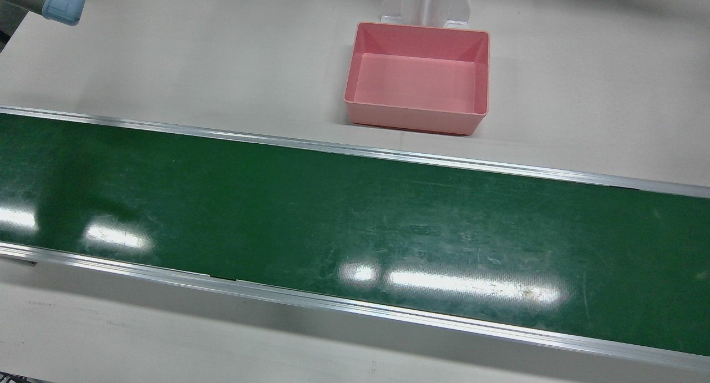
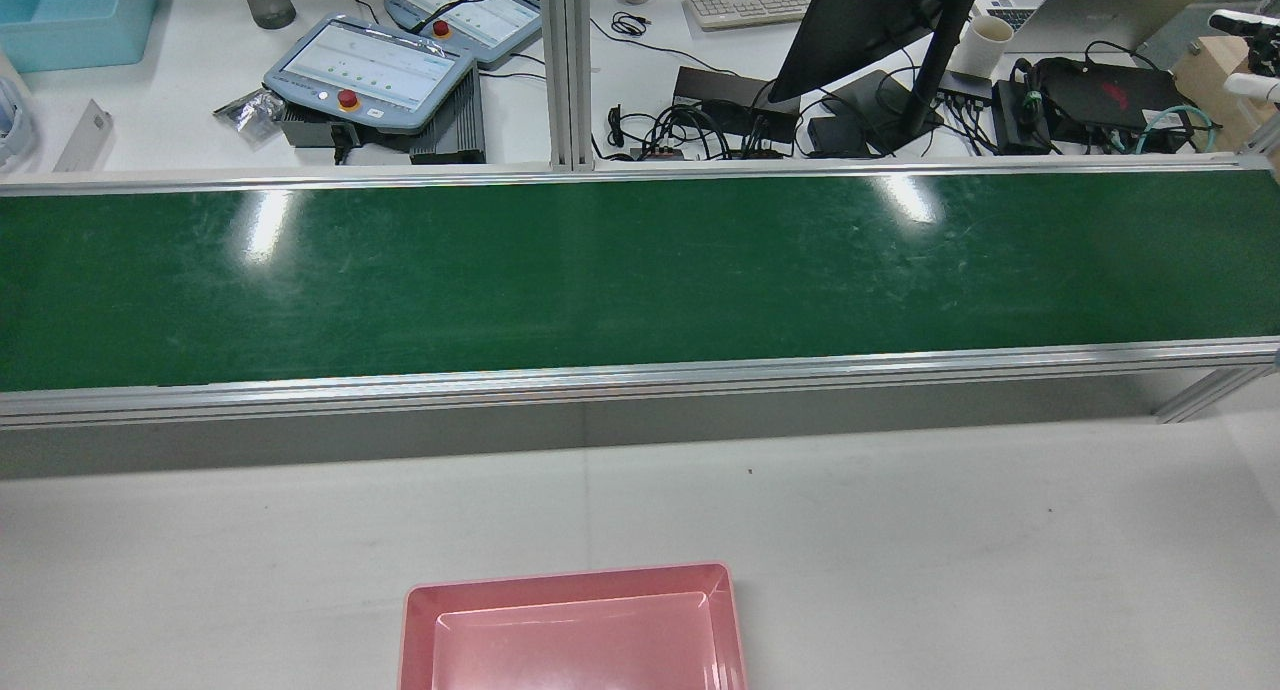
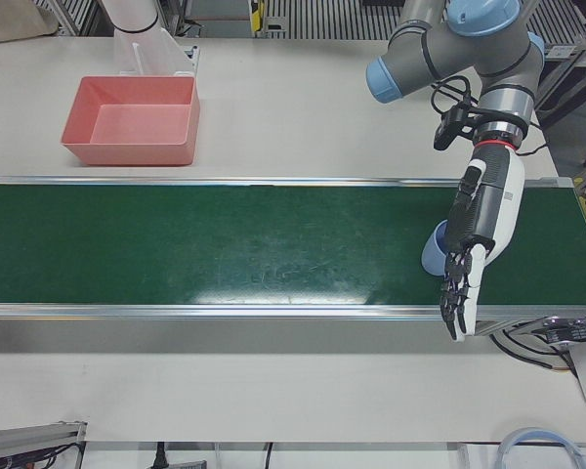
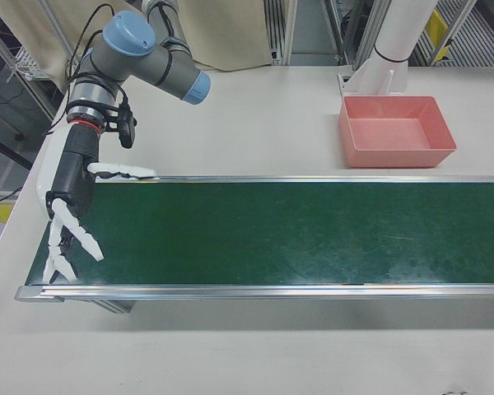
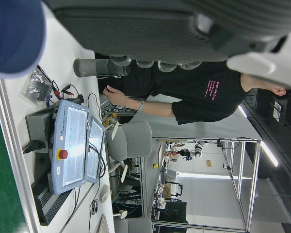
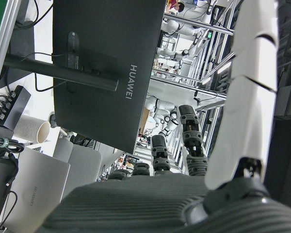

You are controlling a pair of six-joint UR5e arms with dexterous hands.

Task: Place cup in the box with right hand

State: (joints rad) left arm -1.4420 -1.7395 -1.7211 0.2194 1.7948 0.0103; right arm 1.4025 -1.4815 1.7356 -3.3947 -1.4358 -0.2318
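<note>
blue cup (image 3: 435, 250) on belt beside left hand (image 3: 479, 227); right hand (image 4: 70, 197) open-fingered

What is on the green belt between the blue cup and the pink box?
Nothing. In the left-front view the green belt is bare from the blue cup to the pink box, which sits on the white table.

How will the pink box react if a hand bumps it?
The box looks empty and thin-walled, so it is probably light and a bit flexible at the rim. It is low and wide, so it seems unlikely to tip. On the smooth white table a knock would more likely make it slide.
</note>
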